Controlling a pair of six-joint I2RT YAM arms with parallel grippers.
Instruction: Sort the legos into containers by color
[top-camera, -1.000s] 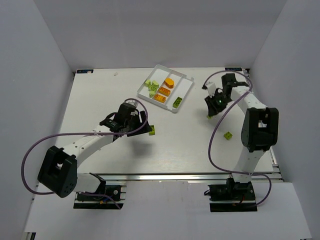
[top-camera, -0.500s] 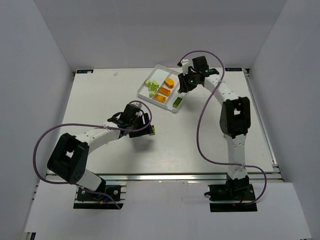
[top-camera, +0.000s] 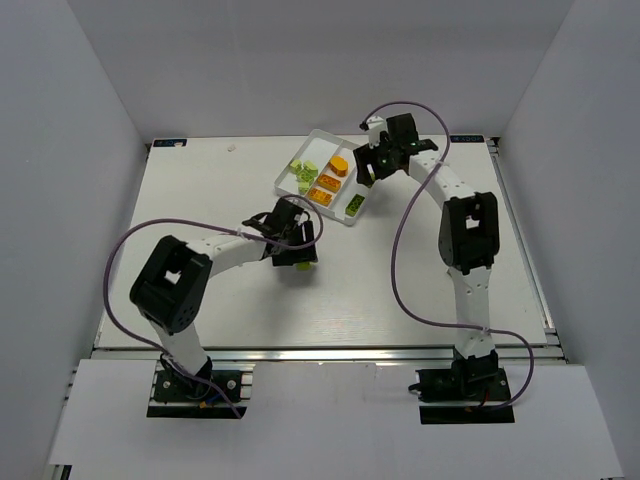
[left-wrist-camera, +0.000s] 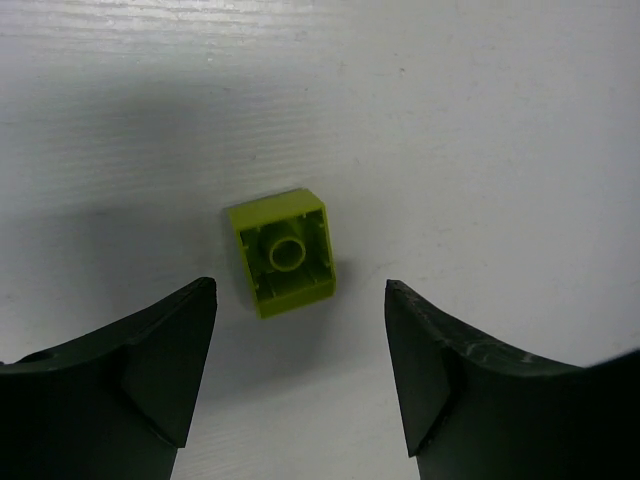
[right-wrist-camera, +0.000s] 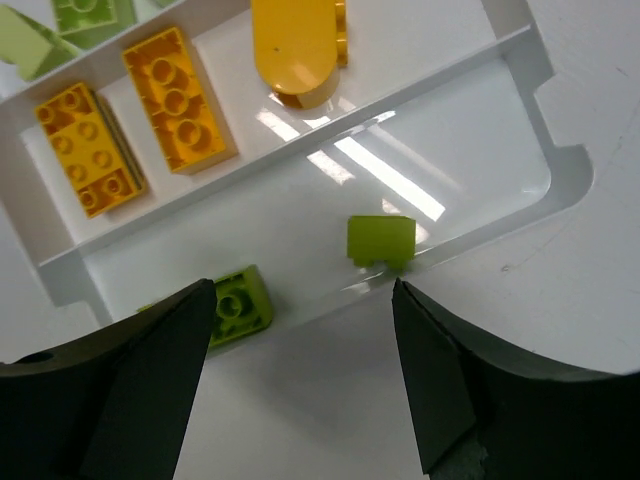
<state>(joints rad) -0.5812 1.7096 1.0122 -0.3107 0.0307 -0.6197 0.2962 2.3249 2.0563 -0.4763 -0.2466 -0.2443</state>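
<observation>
The white tray has three compartments: light green legos at left, orange bricks and the orange disc in the middle, and darker green bricks at right. My right gripper hovers open and empty over the tray's right compartment. In the right wrist view two green bricks lie below it, beside the orange bricks and the disc. My left gripper is open, low over a green brick. That brick lies upside down just ahead of the tips.
The tray's outer wall runs under my right fingers. The right arm's links stretch across the table's right half and hide the surface under them. The left arm's purple cable loops over the table's left side.
My right gripper swung from the table's right side to above the tray's right compartment. My left gripper moved right, over the green brick on the table.
</observation>
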